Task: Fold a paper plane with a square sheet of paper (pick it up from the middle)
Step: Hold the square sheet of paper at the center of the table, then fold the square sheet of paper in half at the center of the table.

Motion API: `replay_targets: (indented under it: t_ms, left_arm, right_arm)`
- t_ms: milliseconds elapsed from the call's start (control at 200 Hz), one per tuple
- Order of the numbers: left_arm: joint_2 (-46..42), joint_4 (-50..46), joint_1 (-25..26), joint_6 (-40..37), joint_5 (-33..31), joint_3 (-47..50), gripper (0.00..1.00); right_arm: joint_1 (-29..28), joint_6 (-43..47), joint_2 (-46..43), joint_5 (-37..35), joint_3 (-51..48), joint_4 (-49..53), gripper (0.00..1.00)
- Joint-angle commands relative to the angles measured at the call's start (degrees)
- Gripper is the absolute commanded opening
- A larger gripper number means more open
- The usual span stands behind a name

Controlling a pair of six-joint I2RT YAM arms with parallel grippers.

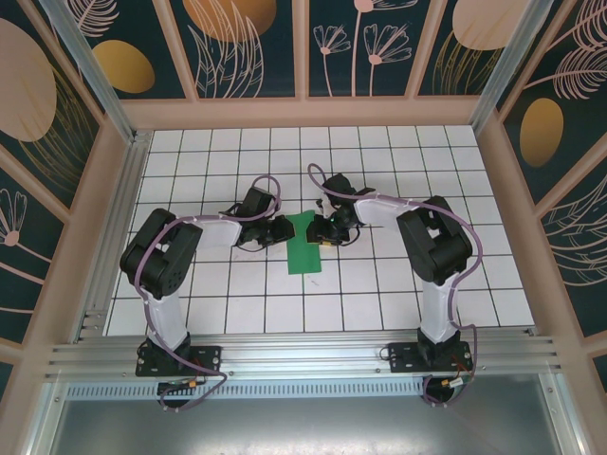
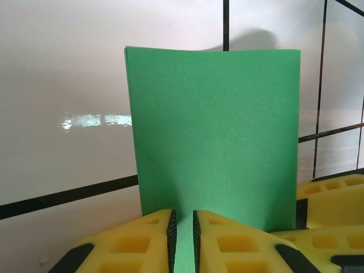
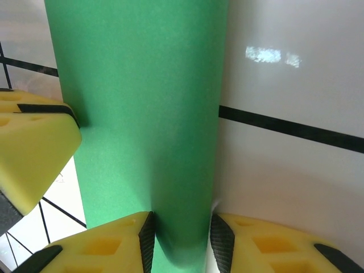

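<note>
My left claw (image 1: 281, 230) and right claw (image 1: 327, 230) meet in the middle of the table (image 1: 237, 294), well apart from all four edges, and the sheet of paper (image 1: 305, 244) lies between them. From above it is a narrow green rectangle, not a square, so I judge it is already folded once down the centre and I am holding that fold shut.

In my left wrist view, the left claw (image 2: 182, 230) is slightly open over the paper (image 2: 216, 131). Only a thin green strip shows between the two black pads. The right claw's yellow fingers (image 2: 333, 196) touch the paper's right side. I keep the claw low and flat so the thin sheet stays against the table.

In my right wrist view, the right claw (image 3: 182, 236) grasps the paper (image 3: 142, 102) with a wider gap. The green bulges in a soft curve between the pads, which looks like a rounded fold not yet creased sharp. One finger (image 3: 34, 148) of the left claw presses the opposite edge.

The paper is matte, finely grained and plain green. The table is glossy white tile with black lines, slippery enough that I want both sides pinned at once.
</note>
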State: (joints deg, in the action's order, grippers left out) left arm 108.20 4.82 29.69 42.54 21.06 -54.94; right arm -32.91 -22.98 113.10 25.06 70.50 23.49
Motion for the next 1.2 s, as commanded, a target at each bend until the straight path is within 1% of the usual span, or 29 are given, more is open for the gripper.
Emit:
replay_targets:
  t_ms: [0, 40, 135, 285, 395, 415, 575, 696, 856, 1196]
  left_arm:
    - [2.4, -5.3, 0.4, -1.8, -2.7, -0.4, 0.18]
    - [2.6, -6.0, 0.4, -2.1, -3.6, -0.4, 0.17]
    - [2.8, -7.5, 0.4, -2.7, -5.3, -2.1, 0.15]
    - [3.0, -7.9, 0.4, -3.1, -6.2, -1.9, 0.14]
    - [3.0, -7.6, 0.3, -3.0, -6.3, -1.6, 0.13]
    - [3.1, -7.7, 0.4, -3.0, -6.3, -1.6, 0.13]
    - [3.3, -7.5, 0.4, -3.1, -6.3, -1.6, 0.13]
    - [3.5, -7.3, 0.4, -2.9, -6.1, -1.6, 0.12]
    - [3.8, -7.2, 0.4, -2.8, -6.4, -1.4, 0.12]
    - [4.5, -7.8, 0.4, -3.1, -7.9, -1.5, 0.11]
  right_arm:
    - [-1.7, -1.3, 1.9, -5.0, -1.8, -3.5, 0.43]
    - [-1.5, -2.2, 0.0, -5.5, -1.7, -3.9, 0.46]
    - [-0.6, -4.2, -4.5, -6.5, -2.0, -5.1, 0.51]
    - [-0.5, -5.1, -9.4, -9.0, -2.2, -5.4, 0.51]
    - [-1.0, -5.1, -9.9, -9.2, -1.7, -4.7, 0.47]
    - [-1.1, -5.1, -9.9, -8.7, -1.8, -4.7, 0.45]
    - [-2.1, -6.3, -7.6, -1.1, -1.7, -7.8, 0.26]
    - [-2.7, -6.5, -4.6, 2.0, -1.1, -8.2, 0.19]
    - [-2.9, -5.9, -2.1, 3.6, -1.7, -8.0, 0.18]
    - [-2.2, -6.0, -1.5, 5.7, -6.0, -10.6, 0.18]
